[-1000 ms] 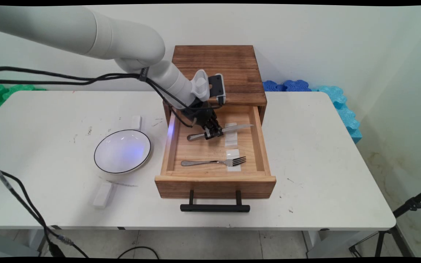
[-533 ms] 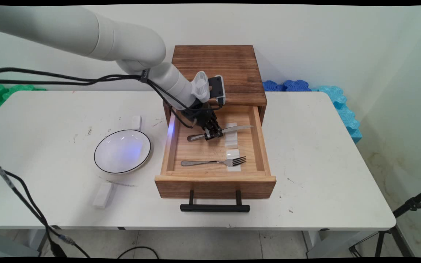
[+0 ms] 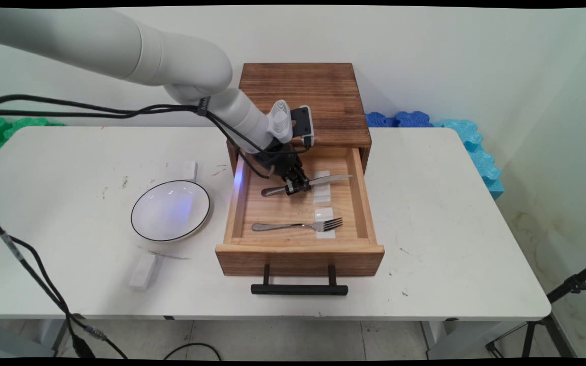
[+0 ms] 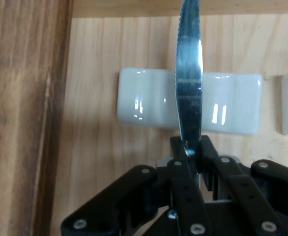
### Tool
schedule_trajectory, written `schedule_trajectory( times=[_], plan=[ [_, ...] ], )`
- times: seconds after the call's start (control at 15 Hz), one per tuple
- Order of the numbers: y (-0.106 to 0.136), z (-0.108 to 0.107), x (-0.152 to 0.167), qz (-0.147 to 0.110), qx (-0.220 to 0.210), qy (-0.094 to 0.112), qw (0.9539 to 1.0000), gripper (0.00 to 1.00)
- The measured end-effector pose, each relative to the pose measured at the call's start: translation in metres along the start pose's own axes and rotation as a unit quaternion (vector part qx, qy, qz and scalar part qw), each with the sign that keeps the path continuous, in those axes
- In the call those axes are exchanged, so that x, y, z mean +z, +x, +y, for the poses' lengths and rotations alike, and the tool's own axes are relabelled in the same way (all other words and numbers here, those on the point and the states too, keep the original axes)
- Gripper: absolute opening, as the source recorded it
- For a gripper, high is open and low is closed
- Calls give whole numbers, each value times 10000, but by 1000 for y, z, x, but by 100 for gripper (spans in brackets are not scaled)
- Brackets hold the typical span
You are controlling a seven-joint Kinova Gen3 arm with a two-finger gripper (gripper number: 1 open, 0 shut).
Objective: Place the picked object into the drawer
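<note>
Gripper (image 3: 297, 186) is clamped on the knife (image 3: 307, 183) at mid-length inside the open drawer (image 3: 299, 249); blade runs straight ahead of the fingers (image 4: 182, 153), over a white rest (image 4: 222, 110).

one knife (image 3: 323, 179), one fork (image 3: 298, 225), one plate (image 3: 170, 210)

We are seeing a shiny metal knife (image 4: 189, 83), a glossy white rest (image 4: 148, 103), and a matt grained wood drawer (image 3: 359, 203).

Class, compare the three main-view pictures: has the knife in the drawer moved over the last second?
No, not noticeably: the knife, clamped in the gripper, has hardly shifted relative to the drawer floor.
</note>
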Motion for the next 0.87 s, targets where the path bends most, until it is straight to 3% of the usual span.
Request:
schedule_trajectory(
  times=[0.33, 0.4, 0.87],
  plan=[
    [-1, -1, 3, 2, -1, -21, 10000, 0],
    [-1, -1, 3, 3, -2, -23, 10000, 100],
    [-3, -2, 5, 10, 1, -40, 10000, 100]
  ],
)
